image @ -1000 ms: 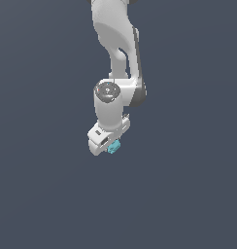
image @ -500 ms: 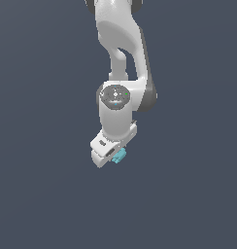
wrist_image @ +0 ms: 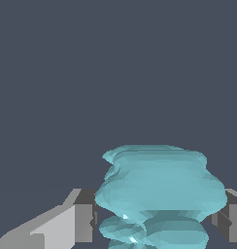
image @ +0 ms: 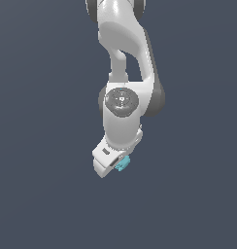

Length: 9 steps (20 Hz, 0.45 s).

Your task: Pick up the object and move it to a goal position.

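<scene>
1. The gripper [image: 116, 164] hangs below the arm's [image: 124, 58] round wrist joint in the exterior view, at about six o'clock from that joint, with nothing but flat dark grey around it.

2. The object [image: 122, 164], a small turquoise blocky piece, shows at the gripper's tip, peeking out on the four o'clock side of the white hand. It looks lifted clear of any surface, though no ground or table can be made out in either view, so this is a judgement.

3. In the wrist view the object [wrist_image: 159, 194] fills the space between the two grey fingers [wrist_image: 84, 216], one at nine o'clock of it and the other at three o'clock. Both fingers sit right against its flanks, so the jaws are pinching the object from either side, not spread free or pressed together.

4. The pinch lands on the object's wider, bulging middle, which probably gives the flat pads the most to bear on; the narrower ridged parts would be poorer seats.

5. The gripper is tilted, not plumb, in the exterior view, likely because the arm is carrying the piece toward its target, not reaching down for it.

6. No goal marker is visible in either picture, so how far the carry has to go cannot be told.

7. The irregular shape is the main risk: the piece could twist in the pinch if the arm swings sharply.
</scene>
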Tool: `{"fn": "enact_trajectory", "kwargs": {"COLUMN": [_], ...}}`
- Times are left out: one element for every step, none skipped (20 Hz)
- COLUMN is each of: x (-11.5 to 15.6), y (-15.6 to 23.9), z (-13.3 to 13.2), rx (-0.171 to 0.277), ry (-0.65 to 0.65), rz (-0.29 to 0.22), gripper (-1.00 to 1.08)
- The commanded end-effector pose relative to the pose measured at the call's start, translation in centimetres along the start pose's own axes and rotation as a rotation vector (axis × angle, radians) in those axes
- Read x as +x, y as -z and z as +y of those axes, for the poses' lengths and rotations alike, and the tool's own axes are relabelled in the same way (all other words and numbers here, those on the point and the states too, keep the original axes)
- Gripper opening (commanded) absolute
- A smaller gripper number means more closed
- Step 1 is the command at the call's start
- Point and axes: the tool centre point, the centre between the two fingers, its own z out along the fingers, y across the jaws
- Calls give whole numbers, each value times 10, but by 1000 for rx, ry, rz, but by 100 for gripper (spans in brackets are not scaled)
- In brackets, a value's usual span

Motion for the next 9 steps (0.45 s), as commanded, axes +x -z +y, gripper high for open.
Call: {"fn": "enact_trajectory", "kwargs": {"x": [5, 7, 8, 9, 10, 10, 11, 11, 11], "y": [3, 3, 4, 4, 4, 5, 5, 5, 5], "z": [3, 3, 4, 5, 5, 5, 6, 6, 6], "rx": [0, 0, 0, 0, 0, 0, 0, 0, 0], "ry": [0, 0, 0, 0, 0, 0, 0, 0, 0], "rz": [0, -1, -1, -1, -1, -1, -1, -1, -1], "gripper": [-100, -100, -100, -100, -100, -100, -100, -100, -100]}}
